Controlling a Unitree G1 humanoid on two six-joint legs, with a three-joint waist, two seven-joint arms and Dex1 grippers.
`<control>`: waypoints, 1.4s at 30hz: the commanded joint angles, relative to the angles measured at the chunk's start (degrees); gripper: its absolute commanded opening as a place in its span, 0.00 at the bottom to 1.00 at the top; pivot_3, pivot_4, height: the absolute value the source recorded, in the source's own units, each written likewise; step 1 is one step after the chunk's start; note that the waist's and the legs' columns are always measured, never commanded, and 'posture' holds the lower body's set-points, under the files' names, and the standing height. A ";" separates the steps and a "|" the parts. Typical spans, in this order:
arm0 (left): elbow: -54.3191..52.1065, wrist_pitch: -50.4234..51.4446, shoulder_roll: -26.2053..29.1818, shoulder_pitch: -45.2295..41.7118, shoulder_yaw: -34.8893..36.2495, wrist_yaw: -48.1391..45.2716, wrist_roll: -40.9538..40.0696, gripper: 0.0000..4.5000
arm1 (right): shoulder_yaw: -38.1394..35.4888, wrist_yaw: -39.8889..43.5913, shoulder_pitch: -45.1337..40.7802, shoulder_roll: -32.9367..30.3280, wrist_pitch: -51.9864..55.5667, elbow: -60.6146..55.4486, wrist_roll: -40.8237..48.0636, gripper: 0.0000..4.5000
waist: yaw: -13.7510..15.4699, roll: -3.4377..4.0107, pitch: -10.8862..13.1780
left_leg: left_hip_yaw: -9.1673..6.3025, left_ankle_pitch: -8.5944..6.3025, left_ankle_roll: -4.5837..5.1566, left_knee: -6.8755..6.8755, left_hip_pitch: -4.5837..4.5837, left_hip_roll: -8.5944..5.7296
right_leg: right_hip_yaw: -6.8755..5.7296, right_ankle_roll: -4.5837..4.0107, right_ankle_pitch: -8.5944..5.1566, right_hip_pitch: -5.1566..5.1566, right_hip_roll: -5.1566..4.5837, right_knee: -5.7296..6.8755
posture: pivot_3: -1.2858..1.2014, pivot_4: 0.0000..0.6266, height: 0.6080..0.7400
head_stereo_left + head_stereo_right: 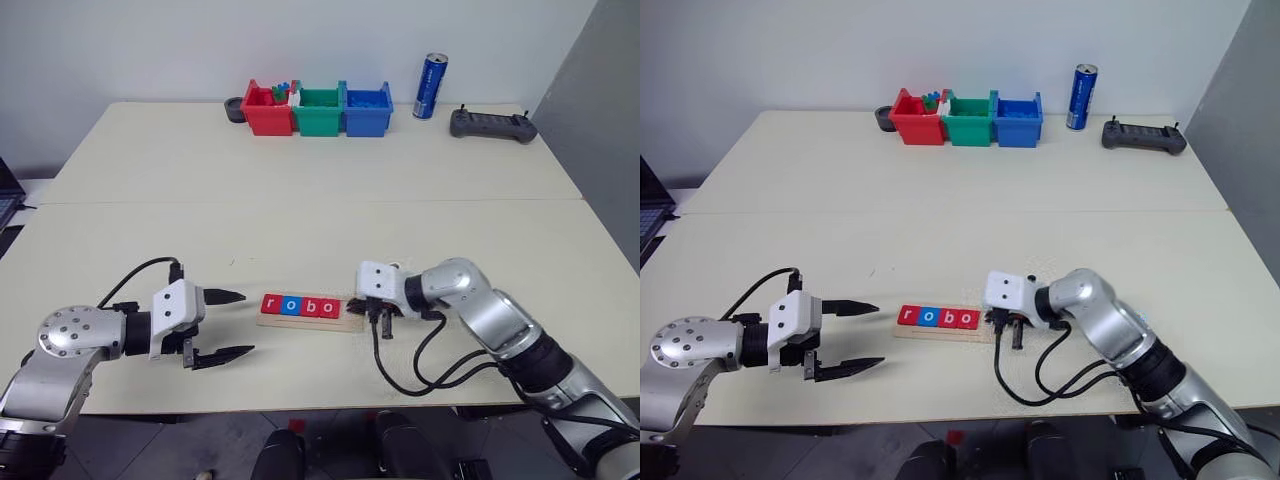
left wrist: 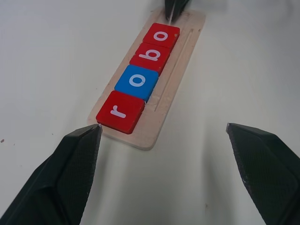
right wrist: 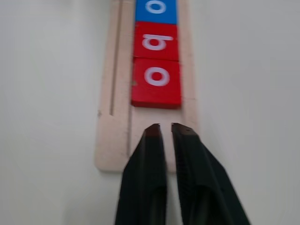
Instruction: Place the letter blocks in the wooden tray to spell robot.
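The right gripper (image 3: 166,129) hovers over the tray's (image 3: 112,140) bare end, its fingers parted by a narrow slit and holding nothing. Just ahead of its tips lies the last of four blocks (image 2: 140,77), red, blue, red, red, reading "robo" along the tray. At the tray's other end the left gripper (image 1: 228,324) stands wide open and empty, its tips near but clear of the "r" block (image 2: 121,111). Far beyond, at the table's (image 1: 300,200) back edge, sit three bins (image 1: 318,110), a can (image 1: 431,86) and a controller (image 1: 492,124).
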 commanded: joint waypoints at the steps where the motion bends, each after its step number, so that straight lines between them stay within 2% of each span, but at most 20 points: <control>1: 1.62 -1.85 -0.61 -1.61 0.83 -0.98 -0.93 1.00 | -9.17 -3.49 3.35 -1.29 4.54 -8.80 3.41 0.37 | 0.07 -0.01 -0.01 | -0.02 0.00 0.00 0.00 -0.01 0.01 | -0.02 0.00 0.00 0.00 0.01 0.00 | 0.52 0.24 1.00; 4: 2.84 -3.05 -1.18 -1.98 0.56 -1.72 -0.75 1.00 | -16.69 -7.85 11.12 -2.60 9.12 -15.53 4.71 0.59 | 0.46 -0.02 -0.01 | -0.07 0.00 0.00 -0.03 -0.03 0.01 | -0.07 0.00 0.00 0.00 0.01 -0.01 | 0.52 0.24 1.00; 5: 3.13 -3.47 -1.39 -1.96 0.50 -1.91 -0.70 1.00 | -20.21 -9.61 14.72 -2.29 11.51 -18.13 5.58 0.69 | 0.64 -0.02 -0.01 | -0.06 -0.01 0.00 -0.04 -0.05 0.01 | -0.06 0.00 0.00 0.00 0.00 -0.03 | 0.52 0.24 1.00; 8: 3.70 -4.65 -1.83 -1.79 0.24 -2.53 -0.72 1.00 | -28.93 -14.53 25.63 -1.55 14.14 -24.49 6.08 0.91 | 1.30 -0.01 -0.01 | -0.01 -0.01 -0.01 -0.02 -0.08 -0.03 | -0.01 0.00 0.00 -0.02 -0.02 -0.03 | 0.52 0.24 1.00; 9: 3.81 -5.00 -1.99 -1.79 0.04 -2.67 -0.72 1.00 | -31.51 -18.36 28.82 0.01 14.04 -25.87 4.55 0.99 | 1.37 -0.01 -0.02 | -0.01 -0.01 0.00 -0.03 -0.08 -0.02 | -0.01 0.00 0.00 -0.02 -0.02 -0.03 | 0.52 0.24 1.00; 12: 3.94 -5.62 -2.56 -2.23 -0.97 -3.34 -0.56 1.00 | -36.91 -30.42 36.52 6.40 12.74 -28.22 -0.12 0.99 | 1.27 -0.01 -0.02 | 0.04 0.00 -0.01 0.00 -0.03 0.01 | 0.06 0.01 -0.01 -0.02 0.01 0.00 | 0.52 0.24 1.00; 14: 3.75 -5.60 -2.78 -2.87 -1.61 -3.48 -0.44 1.00 | -37.54 -35.21 41.02 9.39 10.49 -29.10 -2.33 0.99 | 1.26 0.01 -0.03 | 0.08 0.00 -0.01 -0.01 0.05 0.04 | 0.11 0.07 -0.04 0.01 0.06 0.02 | 0.52 0.24 1.00; 20: 2.17 -3.92 -2.62 -5.32 -3.00 -3.50 -0.74 1.00 | -36.94 -45.03 48.24 19.49 12.60 -29.79 -3.47 0.99 | 1.15 0.02 -0.05 | 0.15 0.01 -0.02 0.01 0.10 0.06 | 0.18 0.28 -0.17 0.04 0.08 0.04 | 0.52 0.24 1.00; 25: 0.59 -1.67 -2.62 -7.19 -3.76 -3.04 -0.71 1.00 | -36.53 -49.81 47.80 24.97 16.51 -27.75 -2.81 0.99 | 1.18 -0.09 -0.14 | 0.14 0.01 -0.02 0.01 0.12 0.06 | 0.17 0.28 -0.17 0.05 0.08 0.02 | 0.52 0.24 1.00; 28: -0.20 -0.47 -2.59 -7.82 -3.95 -2.64 -0.61 1.00 | -38.08 -51.44 46.60 27.68 19.44 -27.01 -1.60 0.87 | 1.20 -0.23 -0.25 | 0.13 0.01 -0.02 0.01 0.13 0.06 | 0.17 0.28 -0.17 0.07 0.08 0.03 | 0.52 0.24 1.00; 32: -0.44 0.30 -2.64 -8.13 -3.99 -2.07 -0.34 1.00 | -38.77 -51.51 45.58 28.18 20.91 -26.62 -0.36 0.56 | 1.21 -0.29 -0.35 | 0.13 0.01 -0.02 0.01 0.14 0.06 | 0.17 0.28 -0.17 0.08 0.08 0.02 | 0.52 0.24 1.00; 35: -0.24 0.17 -2.73 -7.91 -3.91 -1.88 -0.13 1.00 | -36.60 -50.62 45.83 26.36 20.39 -26.23 -0.34 0.33 | 1.22 -0.36 -0.39 | 0.13 0.01 -0.02 0.01 0.13 0.06 | 0.17 0.28 -0.17 0.08 0.07 0.00 | 0.52 0.24 1.00; 42: -2.78 1.52 -2.81 -6.04 -3.16 -0.26 -0.82 1.00 | -25.90 -49.87 44.26 24.01 20.65 -31.79 0.41 0.32 | 0.97 -0.42 -0.43 | 0.12 0.01 -0.02 -0.01 0.13 0.08 | 0.16 0.29 -0.18 0.08 0.09 -0.01 | 0.52 0.24 1.00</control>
